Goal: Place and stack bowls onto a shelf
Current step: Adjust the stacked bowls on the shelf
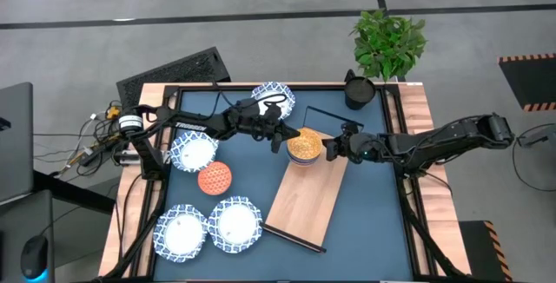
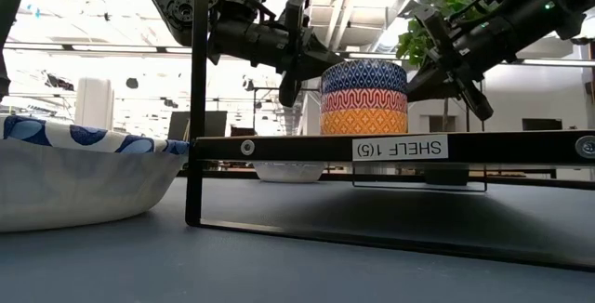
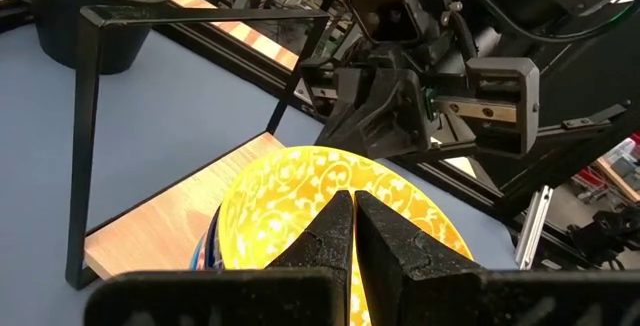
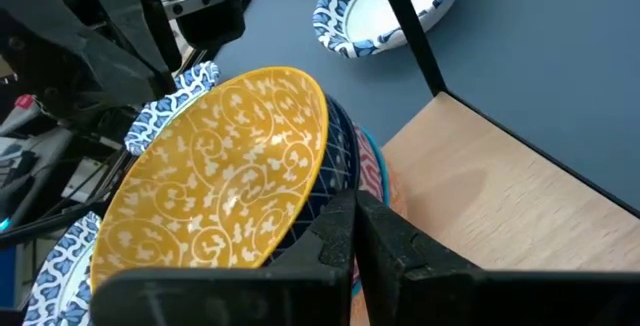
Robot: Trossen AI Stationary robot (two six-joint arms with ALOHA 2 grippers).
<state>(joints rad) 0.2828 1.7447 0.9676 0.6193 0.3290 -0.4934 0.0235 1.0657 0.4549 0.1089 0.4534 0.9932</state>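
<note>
Stacked small bowls (image 1: 302, 147) sit on the shelf (image 1: 306, 198) at its far end, between both grippers. Left gripper (image 1: 276, 138) clenched, empty, beside the stack; right gripper (image 1: 332, 148) pinched nearly closed, touching its rim. Best to back away slowly without nudging the stack

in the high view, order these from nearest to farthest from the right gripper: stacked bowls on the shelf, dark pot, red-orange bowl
1. stacked bowls, just left of the right gripper, on the shelf.
2. dark pot, at the table's far edge.
3. red-orange bowl, on the left side.
</note>
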